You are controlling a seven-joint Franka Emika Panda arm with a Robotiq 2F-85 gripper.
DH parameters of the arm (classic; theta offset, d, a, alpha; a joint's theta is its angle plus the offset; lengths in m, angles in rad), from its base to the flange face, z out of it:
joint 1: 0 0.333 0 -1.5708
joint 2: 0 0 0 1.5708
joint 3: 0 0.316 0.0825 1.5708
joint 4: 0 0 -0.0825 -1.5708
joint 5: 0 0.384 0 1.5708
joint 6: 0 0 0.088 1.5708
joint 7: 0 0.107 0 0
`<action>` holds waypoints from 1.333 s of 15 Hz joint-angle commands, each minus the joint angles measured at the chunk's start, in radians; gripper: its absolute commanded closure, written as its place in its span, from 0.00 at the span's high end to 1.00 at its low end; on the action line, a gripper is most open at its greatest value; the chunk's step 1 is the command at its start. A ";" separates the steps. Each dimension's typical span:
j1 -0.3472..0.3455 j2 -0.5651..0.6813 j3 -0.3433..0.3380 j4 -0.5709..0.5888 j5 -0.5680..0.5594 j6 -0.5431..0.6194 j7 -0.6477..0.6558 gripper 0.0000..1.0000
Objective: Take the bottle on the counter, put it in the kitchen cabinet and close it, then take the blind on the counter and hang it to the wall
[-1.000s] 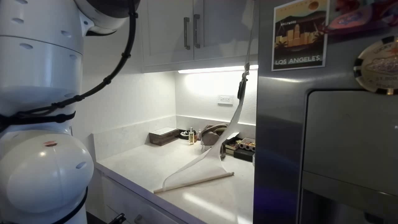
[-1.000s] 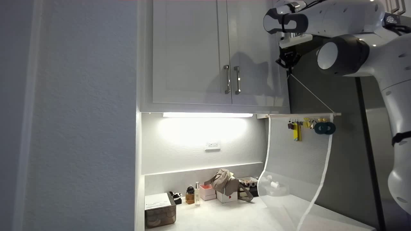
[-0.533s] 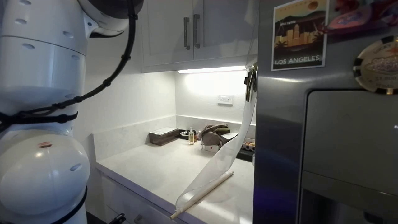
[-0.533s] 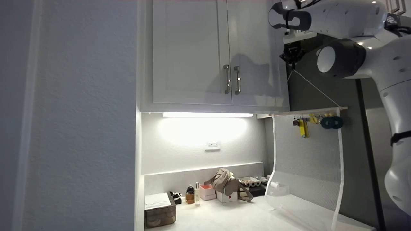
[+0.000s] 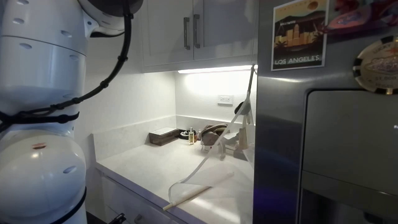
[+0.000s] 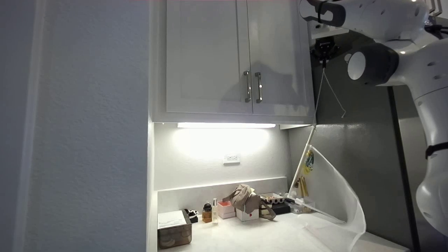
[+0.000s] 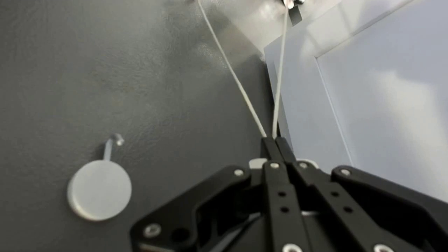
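High above the right of a white counter [image 5: 140, 165], a black gripper [image 7: 275, 139] pinches the cord [image 7: 280, 70] of a pale, see-through blind [image 6: 332, 189], its fingertips [image 7: 270, 148] pressed together where two white strands meet. In an exterior view, a strand runs down to the raised end of the top rod [image 6: 301, 162], which tilts steeply, its low end to the left, with yellow and teal trinkets [image 6: 309, 161] close by; another strand ends in a small bend, apart from the rod. The lower cloth [image 6: 351, 222] sags over the counter's right part, and the bottom rod [image 5: 186, 198] slants across it, its near end jutting past the counter's edge. An amber-brown bottle [image 6: 207, 215] with a dark cap stands on the counter toward the far left, just beside a slim clear bottle [image 6: 215, 212]. Above, the kitchen cabinet [image 6: 206, 59] has both doors closed; below it, an outlet plate [image 6: 231, 159] sits on the plain white wall [image 6: 196, 168]. At the left in the wrist view, a round white fixture [image 7: 99, 190] with a hooked tip sits against a dark grey surface [image 7: 140, 87], well apart from the fingertips
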 commanded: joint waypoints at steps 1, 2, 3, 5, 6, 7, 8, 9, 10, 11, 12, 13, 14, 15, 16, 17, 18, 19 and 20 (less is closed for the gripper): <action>-0.029 0.004 -0.010 0.046 0.023 -0.007 0.042 0.00; -0.036 0.002 -0.010 0.050 0.022 -0.007 0.045 0.00; -0.048 -0.001 -0.011 0.051 0.027 -0.007 0.040 0.00; -0.077 0.068 -0.029 0.184 0.056 -0.068 0.024 0.00; -0.086 0.070 -0.031 0.192 0.064 -0.075 0.026 0.00; -0.101 0.076 -0.034 0.210 0.079 -0.089 0.028 0.00; -0.114 0.084 -0.036 0.225 0.091 -0.101 0.031 0.00; -0.127 0.092 -0.036 0.240 0.099 -0.111 0.035 0.00; -0.103 0.030 -0.029 0.124 0.067 -0.059 0.049 0.00; -0.112 0.033 -0.028 0.126 0.073 -0.059 0.046 0.00; -0.114 0.033 -0.027 0.123 0.073 -0.061 0.047 0.00; -0.112 0.033 -0.026 0.123 0.069 -0.062 0.049 0.00; -0.118 0.033 -0.026 0.120 0.075 -0.062 0.047 0.00; -0.121 0.032 -0.026 0.117 0.076 -0.062 0.047 0.00; -0.154 0.103 -0.033 0.244 0.113 -0.121 0.038 0.00; -0.120 0.037 -0.025 0.122 0.076 -0.068 0.052 0.00; -0.123 0.038 -0.026 0.125 0.075 -0.067 0.049 0.00; -0.127 0.037 -0.026 0.122 0.078 -0.067 0.046 0.00; -0.128 0.036 -0.026 0.121 0.078 -0.068 0.045 0.00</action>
